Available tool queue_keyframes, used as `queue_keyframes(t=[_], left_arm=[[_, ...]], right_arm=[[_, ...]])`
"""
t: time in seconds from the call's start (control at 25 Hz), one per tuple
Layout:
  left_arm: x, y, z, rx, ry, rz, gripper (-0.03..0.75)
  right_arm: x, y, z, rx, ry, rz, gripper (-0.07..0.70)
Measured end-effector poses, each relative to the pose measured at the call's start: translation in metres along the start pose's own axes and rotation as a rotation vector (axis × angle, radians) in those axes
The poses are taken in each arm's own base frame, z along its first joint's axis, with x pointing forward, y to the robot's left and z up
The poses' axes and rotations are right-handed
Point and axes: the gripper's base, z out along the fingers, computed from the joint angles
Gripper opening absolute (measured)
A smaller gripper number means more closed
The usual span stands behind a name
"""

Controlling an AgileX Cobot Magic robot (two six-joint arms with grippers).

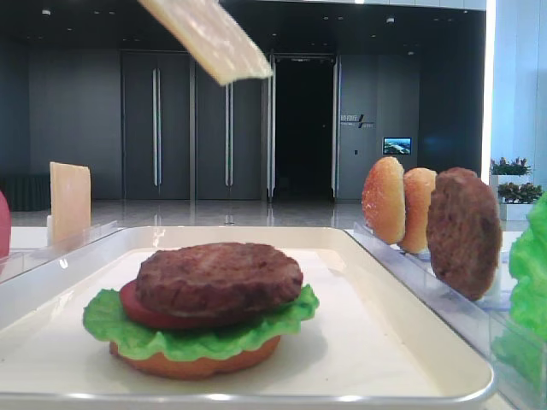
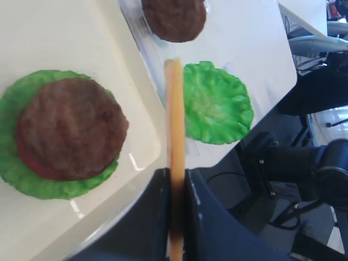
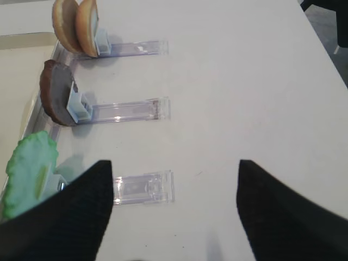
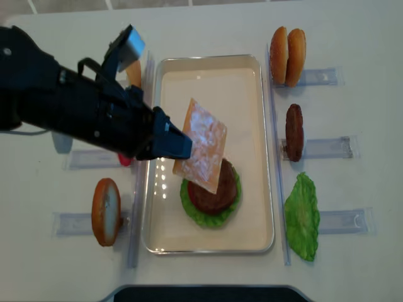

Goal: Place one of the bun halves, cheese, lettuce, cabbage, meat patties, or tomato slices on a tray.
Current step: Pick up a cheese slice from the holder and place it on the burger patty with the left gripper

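Left claw (image 4: 179,145) pinches the thin, square cheese (image 4: 201,153) — above the grainy round patty (image 4: 217,192); right claw (image 3: 174,185) gapes.

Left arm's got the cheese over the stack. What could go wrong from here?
1. The cheese hangs tilted in the left gripper, held by one edge; released now, it might land skewed or slide off the patty.
2. The stack sits near the tray rim, so a drifting slice could end up draped over it.

dark hall doors (image 1: 192,124), glossy floor (image 1: 214,213), planters (image 1: 513,184).
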Motion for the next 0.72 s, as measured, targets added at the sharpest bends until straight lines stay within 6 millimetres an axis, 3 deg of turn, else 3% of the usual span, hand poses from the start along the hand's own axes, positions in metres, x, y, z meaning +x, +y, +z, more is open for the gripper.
queue_keyframes(t=[0.48,0.72], left_arm=[[-0.004,0.023,0.04,0.072,0.032,-0.032,0.033],[0.015,0.034,0.049,0.08,0.095,-0.021,0.033]], right_arm=[[0.0,0.0,0.0,0.0,0.0,0.0,0.489],[0.0,0.0,0.0,0.0,0.0,0.0,0.482]])
